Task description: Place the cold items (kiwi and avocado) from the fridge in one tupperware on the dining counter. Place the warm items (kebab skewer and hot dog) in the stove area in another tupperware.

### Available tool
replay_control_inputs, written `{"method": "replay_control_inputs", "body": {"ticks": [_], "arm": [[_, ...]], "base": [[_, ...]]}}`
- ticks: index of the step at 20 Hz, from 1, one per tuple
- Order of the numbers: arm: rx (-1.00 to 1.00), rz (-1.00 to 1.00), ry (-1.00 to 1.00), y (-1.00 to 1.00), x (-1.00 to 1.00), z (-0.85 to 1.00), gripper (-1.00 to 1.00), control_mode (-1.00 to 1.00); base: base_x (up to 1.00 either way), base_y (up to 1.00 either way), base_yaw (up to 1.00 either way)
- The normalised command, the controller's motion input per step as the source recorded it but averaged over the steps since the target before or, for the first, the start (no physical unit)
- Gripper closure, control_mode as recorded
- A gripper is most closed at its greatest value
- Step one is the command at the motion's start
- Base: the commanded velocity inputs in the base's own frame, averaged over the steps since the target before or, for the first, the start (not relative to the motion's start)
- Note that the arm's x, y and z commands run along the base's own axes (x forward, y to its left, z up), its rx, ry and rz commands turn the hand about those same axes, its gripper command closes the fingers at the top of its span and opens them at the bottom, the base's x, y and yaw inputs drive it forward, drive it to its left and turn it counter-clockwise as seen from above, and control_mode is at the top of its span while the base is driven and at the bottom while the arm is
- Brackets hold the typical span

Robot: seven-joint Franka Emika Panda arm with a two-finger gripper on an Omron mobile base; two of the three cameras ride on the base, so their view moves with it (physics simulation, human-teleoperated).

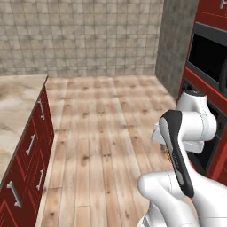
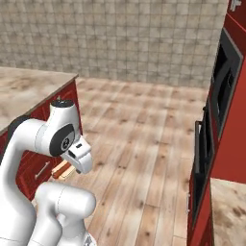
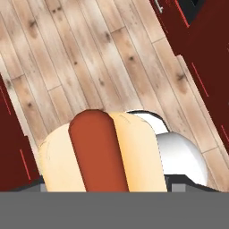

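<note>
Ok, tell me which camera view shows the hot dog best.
The hand view: the hot dog sits close up, sausage and both bun halves plain, held in the gripper above the wood floor. The right base view shows just a small piece of it behind the arm. In the left base view I can't make it out.

Glossy white arm [image 1: 195, 119] — dark joints

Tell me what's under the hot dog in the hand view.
Beneath the hot dog lies wooden plank floor, with red cabinet fronts alongside. The gripper's fingers show at the bottom on either side of the bun, gripping it.
</note>
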Motion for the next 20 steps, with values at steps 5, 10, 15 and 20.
{"method": "replay_control_inputs", "body": {"ticks": [5,10,15,20], "arm": [[0.0,0.0,0.0,0.0,0.0,0.0,1.0,1.0],[0.0,0.0,0.0,0.0,0.0,0.0,1.0,1.0],[0.0,0.0,0.0,0.0,0.0,0.0,1.0,1.0],[0.0,0.0,0.0,0.0,0.0,0.0,1.0,1.0]], "base": [[0.74,0.25,-0.19],[1.0,0.51,-0.29],[1.0,0.67,-0.18],[1.0,0.6,0.07]]}}
